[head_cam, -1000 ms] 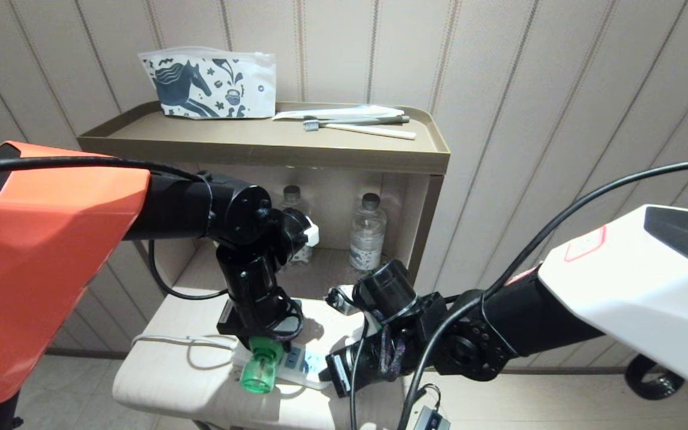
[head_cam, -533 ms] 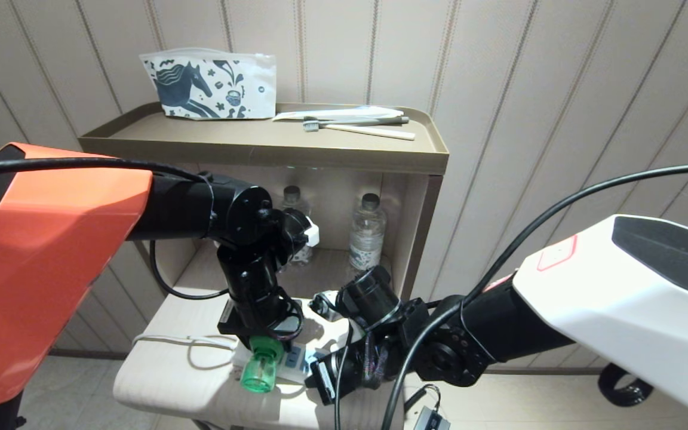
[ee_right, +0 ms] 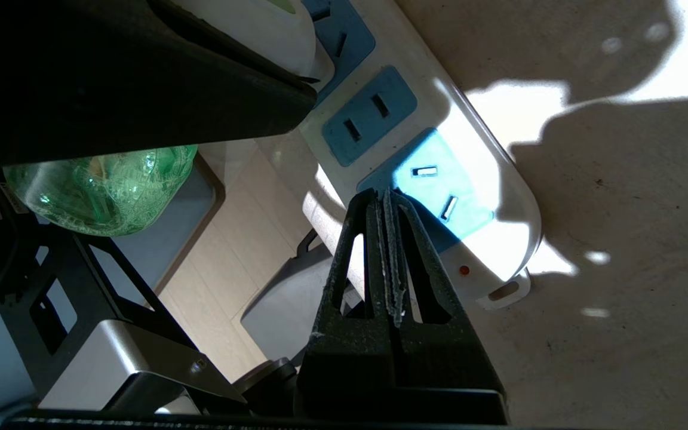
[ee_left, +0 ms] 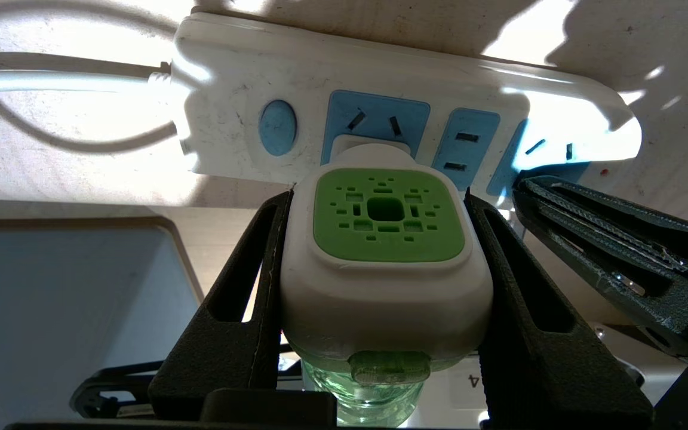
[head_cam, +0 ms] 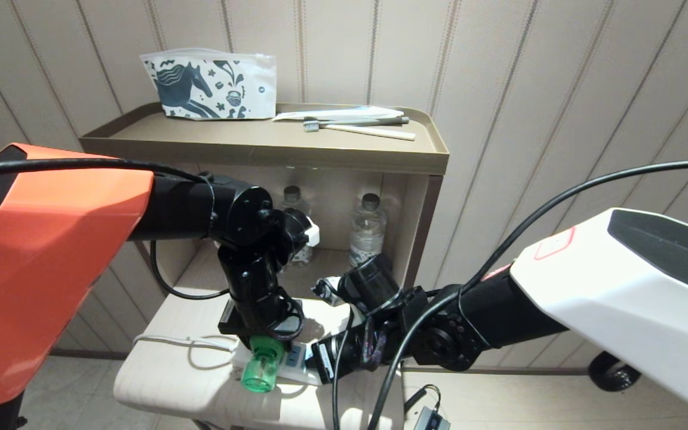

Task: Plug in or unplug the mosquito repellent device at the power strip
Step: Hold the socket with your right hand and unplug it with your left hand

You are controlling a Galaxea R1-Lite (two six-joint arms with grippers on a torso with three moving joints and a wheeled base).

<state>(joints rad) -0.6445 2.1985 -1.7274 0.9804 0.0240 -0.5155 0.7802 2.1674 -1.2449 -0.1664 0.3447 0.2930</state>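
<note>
Now left gripper (ee_left: pixel 383 263) clamped on the mosquito repellent device (ee_left: pixel 386 257), seemingly seated in the first socket of the power strip (ee_left: pixel 296 77) on the bench (head_cam: pixel 165 364). Right gripper (ee_right: pixel 387 197), fingers together, tips on the strip's end socket.

light: hard, bright patches | shadows: sharp-edged | glare: on power strip (ee_left: pixel 344 101) | focus: sharp

left arm (head_cam: pixel 51 251): orange shell, black joints | right arm (head_cam: pixel 619 310): white shell, black cables | fingers (ee_left: pixel 224 316): black, ribbed
</note>
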